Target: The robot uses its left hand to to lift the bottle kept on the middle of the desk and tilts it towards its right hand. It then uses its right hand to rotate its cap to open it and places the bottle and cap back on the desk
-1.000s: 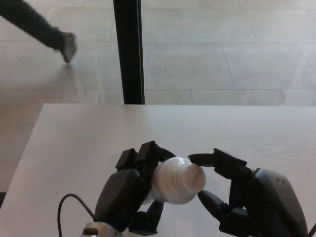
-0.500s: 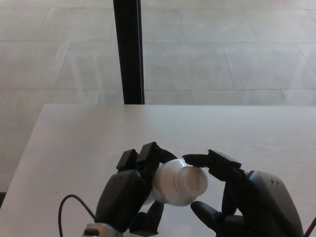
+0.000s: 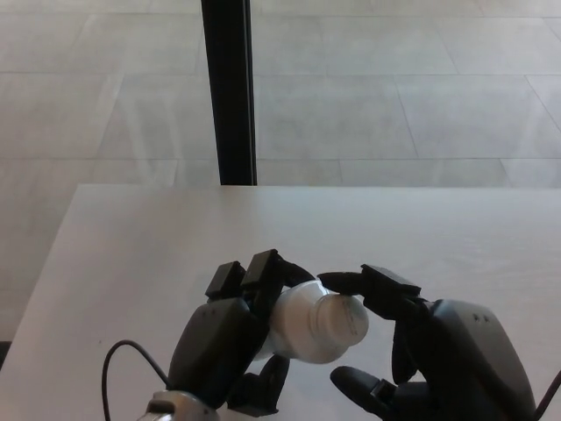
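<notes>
A white bottle is held above the desk, tilted so its white cap points to the right. My left hand is shut on the bottle's body, fingers curled over its top and thumb below. My right hand sits just right of the cap. Its upper fingers reach over the cap's top edge and its thumb lies below, close around the cap. Whether they press on the cap is not clear.
The pale desk's far edge runs across the middle of the view. A black post stands beyond it on the tiled floor. A thin black cable loops by my left wrist.
My right hand has moved left, its fingers closing in over and under the cap. The person's leg seen at the top left has left the view. The bottle stays in my left hand.
</notes>
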Tool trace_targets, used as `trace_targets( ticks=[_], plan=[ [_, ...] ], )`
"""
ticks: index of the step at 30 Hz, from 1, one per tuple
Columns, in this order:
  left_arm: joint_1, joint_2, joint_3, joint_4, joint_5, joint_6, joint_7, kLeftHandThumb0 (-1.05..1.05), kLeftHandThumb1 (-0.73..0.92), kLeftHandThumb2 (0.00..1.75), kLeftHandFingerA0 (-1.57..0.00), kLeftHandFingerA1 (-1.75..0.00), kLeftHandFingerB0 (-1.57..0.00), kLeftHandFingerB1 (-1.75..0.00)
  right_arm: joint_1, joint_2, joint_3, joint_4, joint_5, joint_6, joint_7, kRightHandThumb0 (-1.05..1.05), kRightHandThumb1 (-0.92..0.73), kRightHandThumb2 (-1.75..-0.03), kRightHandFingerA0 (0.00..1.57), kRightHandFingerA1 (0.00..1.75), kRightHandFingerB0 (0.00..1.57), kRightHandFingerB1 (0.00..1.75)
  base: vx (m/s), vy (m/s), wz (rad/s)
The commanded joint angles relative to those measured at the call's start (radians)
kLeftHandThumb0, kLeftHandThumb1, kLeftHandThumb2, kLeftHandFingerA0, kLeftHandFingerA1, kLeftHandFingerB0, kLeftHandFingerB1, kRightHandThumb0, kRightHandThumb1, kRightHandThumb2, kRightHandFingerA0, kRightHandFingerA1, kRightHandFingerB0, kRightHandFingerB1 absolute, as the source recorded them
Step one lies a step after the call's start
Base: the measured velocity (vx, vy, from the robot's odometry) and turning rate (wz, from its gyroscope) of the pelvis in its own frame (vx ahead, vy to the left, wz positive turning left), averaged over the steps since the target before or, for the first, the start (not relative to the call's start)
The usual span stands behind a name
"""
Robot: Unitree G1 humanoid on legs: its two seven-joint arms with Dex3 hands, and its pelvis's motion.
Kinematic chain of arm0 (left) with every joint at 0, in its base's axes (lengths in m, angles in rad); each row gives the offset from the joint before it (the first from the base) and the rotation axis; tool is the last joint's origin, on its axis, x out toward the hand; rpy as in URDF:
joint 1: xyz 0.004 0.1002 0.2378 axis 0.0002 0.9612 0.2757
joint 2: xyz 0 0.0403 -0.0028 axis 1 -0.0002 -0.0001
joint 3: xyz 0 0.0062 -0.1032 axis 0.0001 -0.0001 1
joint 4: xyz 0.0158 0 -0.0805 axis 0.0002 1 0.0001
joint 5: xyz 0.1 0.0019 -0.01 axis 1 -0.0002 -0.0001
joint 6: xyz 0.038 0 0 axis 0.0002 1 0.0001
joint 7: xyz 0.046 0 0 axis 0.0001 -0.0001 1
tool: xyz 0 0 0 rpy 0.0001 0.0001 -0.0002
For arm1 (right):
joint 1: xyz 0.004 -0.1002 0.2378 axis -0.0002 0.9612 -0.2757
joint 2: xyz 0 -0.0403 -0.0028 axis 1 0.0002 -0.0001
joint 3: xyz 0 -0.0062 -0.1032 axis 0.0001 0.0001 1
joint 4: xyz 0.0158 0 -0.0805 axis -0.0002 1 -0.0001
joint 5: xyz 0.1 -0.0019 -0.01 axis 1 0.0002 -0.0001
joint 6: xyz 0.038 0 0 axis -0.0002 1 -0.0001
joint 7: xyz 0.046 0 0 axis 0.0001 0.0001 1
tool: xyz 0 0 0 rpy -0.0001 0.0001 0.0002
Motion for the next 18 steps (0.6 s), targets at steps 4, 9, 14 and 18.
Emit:
trace_targets(
  ticks=[4,9,14,18],
  plan=[
    [-0.002,0.001,0.006,-0.008,-0.004,-0.011,0.015,0.16,0.49,1.64,-1.20,-1.75,-1.13,-1.55,0.002,0.002,-0.020,0.002,-0.001,0.013,-0.002,-0.40,-0.65,-0.59,0.97,1.50,0.61,0.49,0.00,0.000,0.00],
    [0.003,-0.006,0.004,-0.014,0.002,0.006,0.014,0.17,0.49,1.63,-1.21,-1.75,-1.12,-1.54,0.010,0.001,-0.015,0.025,0.018,-0.034,-0.044,-0.35,-0.70,-0.67,0.93,1.58,0.65,0.56,0.00,0.000,0.00],
    [0.007,-0.015,0.004,-0.026,-0.002,0.025,0.003,0.14,0.77,1.42,-1.23,-1.32,-1.14,-1.24,0.016,0.012,0.000,0.036,0.017,-0.056,-0.085,-0.26,-0.76,-0.68,0.91,1.66,0.73,0.67,0.00,0.000,0.00],
    [0.002,-0.016,0.006,-0.011,-0.009,0.009,0.011,0.20,0.49,1.68,-1.19,-1.75,-1.10,-1.53,0.015,0.012,0.006,0.046,0.018,-0.072,-0.109,-0.25,-0.72,-0.74,0.93,1.68,0.79,0.78,0.00,0.000,0.00]
  ],
)
